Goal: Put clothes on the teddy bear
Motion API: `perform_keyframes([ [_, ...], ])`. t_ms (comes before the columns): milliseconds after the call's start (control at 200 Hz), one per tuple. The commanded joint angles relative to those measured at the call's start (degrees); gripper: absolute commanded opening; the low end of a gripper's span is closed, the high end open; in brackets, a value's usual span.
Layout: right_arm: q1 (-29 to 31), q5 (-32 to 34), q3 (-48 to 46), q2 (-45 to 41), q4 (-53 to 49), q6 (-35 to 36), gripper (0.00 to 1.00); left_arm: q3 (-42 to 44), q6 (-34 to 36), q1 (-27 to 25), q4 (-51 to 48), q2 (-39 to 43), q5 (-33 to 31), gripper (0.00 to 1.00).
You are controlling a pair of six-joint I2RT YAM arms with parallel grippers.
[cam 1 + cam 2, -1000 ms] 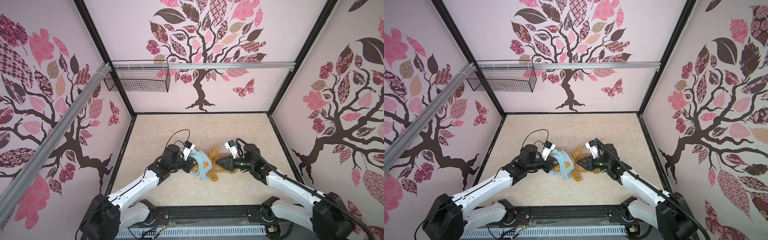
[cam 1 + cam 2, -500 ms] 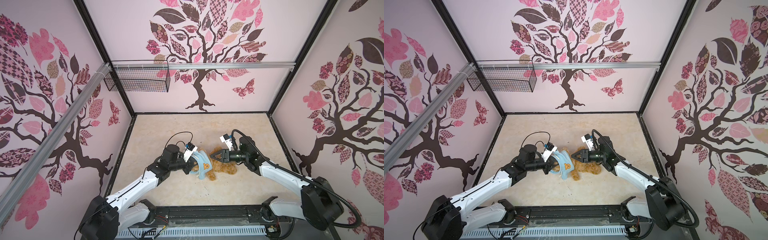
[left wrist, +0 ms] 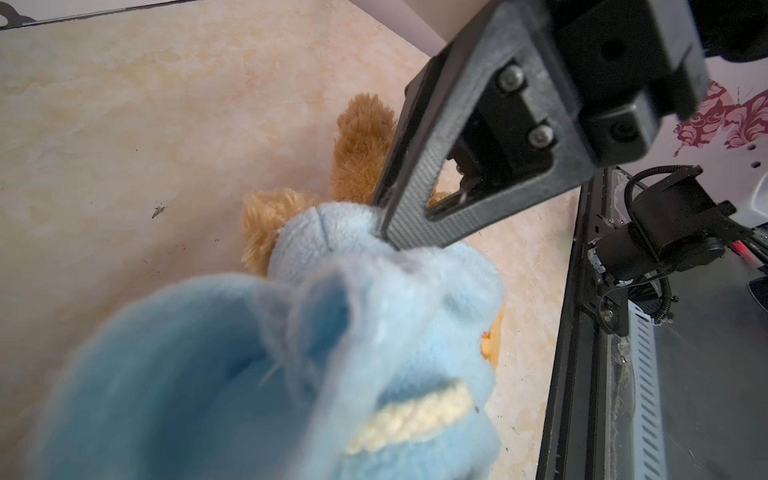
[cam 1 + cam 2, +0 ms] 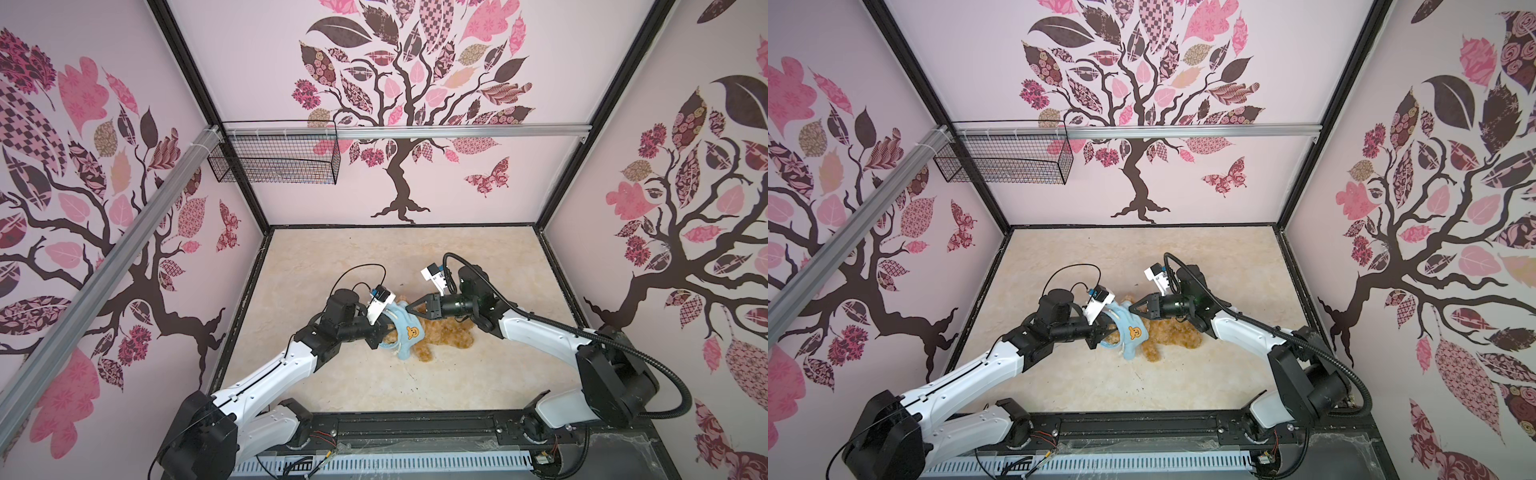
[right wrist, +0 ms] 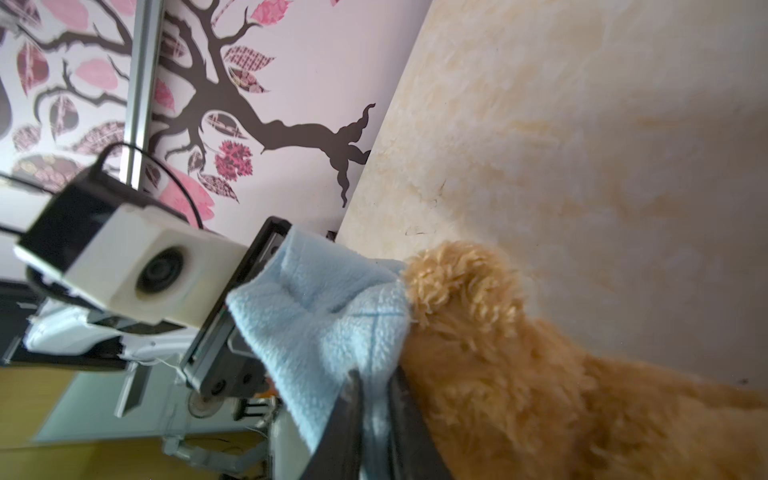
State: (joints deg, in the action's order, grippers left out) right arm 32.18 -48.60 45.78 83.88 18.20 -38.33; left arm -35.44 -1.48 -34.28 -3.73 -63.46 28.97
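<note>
The golden-brown teddy bear [image 4: 446, 332] [image 4: 1177, 332] lies on the floor, legs toward the right arm. A light blue hoodie [image 4: 409, 332] [image 4: 1133, 332] with an orange bear patch covers its head end. My left gripper [image 4: 380, 332] [image 4: 1100, 332] is shut on the hoodie's left edge; in the left wrist view the hoodie [image 3: 291, 353] hides only the jaw tips. My right gripper [image 4: 409, 311] [image 4: 1133, 309] [image 5: 374, 399] is shut on a fold of the hoodie [image 5: 332, 316] right beside the bear's fur [image 5: 498, 374]. A brown ear [image 3: 266, 232] pokes out past the blue fabric.
The beige floor [image 4: 374, 266] is walled on three sides by pink tree-patterned panels. A black wire basket [image 4: 274, 162] hangs high at the back left. A black rail [image 4: 415, 428] runs along the front edge, where both arm bases sit.
The right gripper has moved left from the bear's body to the hoodie's upper edge and shut on the fabric. The left gripper has kept its hold on the hoodie.
</note>
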Motion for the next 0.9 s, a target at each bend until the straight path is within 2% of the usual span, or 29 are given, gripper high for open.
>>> perform_keyframes([
  [0,-0.3,2.9,2.2,0.2,-2.8,2.0,0.0,-0.9,0.9,-0.6,1.4,0.8,0.8,0.0],
  [85,-4.4,4.9,-0.4,-2.0,-3.8,-0.5,0.0,-0.7,0.2,-0.7,0.6,1.9,-1.0,0.0],
  [275,-15.6,12.3,-17.7,-7.5,8.9,-15.4,0.0,1.6,-3.9,-0.8,-0.5,8.4,-3.7,0.0],
  [370,-17.2,16.4,-22.4,-7.5,13.5,-19.2,0.0,2.1,-5.8,-0.8,-3.0,11.1,-5.1,0.0],
  [475,-17.2,18.0,-22.6,-6.5,13.9,-19.3,0.0,3.6,-9.3,-0.4,-0.9,13.1,-7.7,0.0],
  [565,-16.7,15.2,-21.1,-4.6,15.5,-17.1,0.0,4.6,-14.1,0.4,2.4,13.0,-8.2,0.0],
  [650,-14.8,11.0,-18.4,-3.5,14.7,-11.8,0.0,3.8,-18.6,0.4,3.8,11.1,-9.0,0.0],
  [750,-12.2,4.9,-14.8,-4.2,9.1,-2.8,0.13,1.8,-28.3,0.4,3.3,8.2,-12.6,0.0],
  [825,-10.6,6.2,-14.6,-7.9,4.3,3.2,0.22,0.7,-36.3,0.8,2.4,5.6,-12.9,0.0],
  [895,-8.9,11.0,-15.8,-12.9,0.2,8.1,0.29,-0.3,-43.8,1.7,0.6,3.5,-12.0,0.0],
])
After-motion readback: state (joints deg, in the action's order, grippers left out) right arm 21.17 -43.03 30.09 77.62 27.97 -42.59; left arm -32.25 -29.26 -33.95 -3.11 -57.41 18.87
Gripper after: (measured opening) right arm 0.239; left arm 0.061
